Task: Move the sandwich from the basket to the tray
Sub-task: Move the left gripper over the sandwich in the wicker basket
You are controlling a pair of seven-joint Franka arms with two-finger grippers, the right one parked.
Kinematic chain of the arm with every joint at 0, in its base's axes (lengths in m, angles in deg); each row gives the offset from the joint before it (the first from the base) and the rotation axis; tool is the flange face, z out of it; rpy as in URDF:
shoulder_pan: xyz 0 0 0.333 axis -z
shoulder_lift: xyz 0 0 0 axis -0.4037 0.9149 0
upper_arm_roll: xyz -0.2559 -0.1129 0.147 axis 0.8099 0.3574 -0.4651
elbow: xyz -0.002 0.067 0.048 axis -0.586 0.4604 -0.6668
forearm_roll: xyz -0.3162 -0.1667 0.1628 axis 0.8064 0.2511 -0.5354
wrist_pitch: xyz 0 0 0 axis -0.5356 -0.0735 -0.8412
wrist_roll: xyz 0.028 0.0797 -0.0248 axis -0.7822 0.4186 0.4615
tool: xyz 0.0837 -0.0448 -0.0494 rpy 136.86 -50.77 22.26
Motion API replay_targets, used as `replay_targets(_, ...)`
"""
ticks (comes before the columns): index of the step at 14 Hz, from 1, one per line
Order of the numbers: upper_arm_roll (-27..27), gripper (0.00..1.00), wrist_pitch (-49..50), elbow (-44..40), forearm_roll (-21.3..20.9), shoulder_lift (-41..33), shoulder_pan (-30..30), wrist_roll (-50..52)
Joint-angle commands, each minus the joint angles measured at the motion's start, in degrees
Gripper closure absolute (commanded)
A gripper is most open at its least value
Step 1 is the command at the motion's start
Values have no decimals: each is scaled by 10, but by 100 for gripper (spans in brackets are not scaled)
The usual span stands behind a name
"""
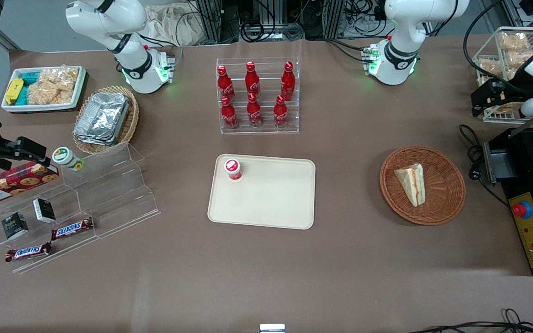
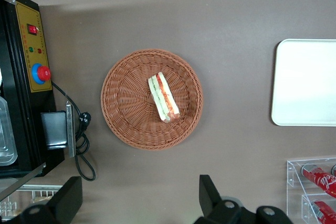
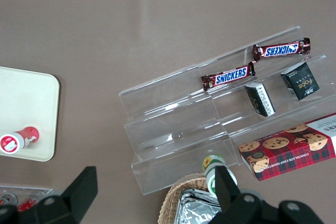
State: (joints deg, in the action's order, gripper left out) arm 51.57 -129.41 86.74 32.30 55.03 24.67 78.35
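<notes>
The sandwich point(image 1: 411, 183) point(image 2: 164, 98), a pale wedge with red and green filling, lies in the round reddish-brown basket point(image 1: 451, 194) point(image 2: 123, 103). The cream tray point(image 1: 271, 203) point(image 2: 304, 82) sits beside the basket, toward the parked arm's end, and a small red-capped bottle point(image 1: 232, 169) stands on one of its corners. My left gripper point(image 1: 481, 102) point(image 2: 140, 198) hangs high above the table, farther from the front camera than the basket and well apart from it. It is open, the black fingers point(image 2: 210, 195) spread wide with nothing between them.
A black machine with a red button point(image 1: 532, 217) and a cable point(image 1: 472, 148) lie close beside the basket. A wire rack of snacks point(image 1: 502, 60) stands near the gripper. A rack of red bottles point(image 1: 257, 97) stands farther from the camera than the tray.
</notes>
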Motion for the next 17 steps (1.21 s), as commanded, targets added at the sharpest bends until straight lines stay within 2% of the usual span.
replay_targets(1,4,0,18,-10,-10,0,-2,14)
replay_targets(4,5,0,19,-11,-21,2,-2,77)
replay_targets(9,4,0,19,8,-14,27,-4,97)
replay_targets(15,4,0,-39,13,-6,142,-50,148)
replay_targets(17,4,0,-70,38,32,173,-56,158)
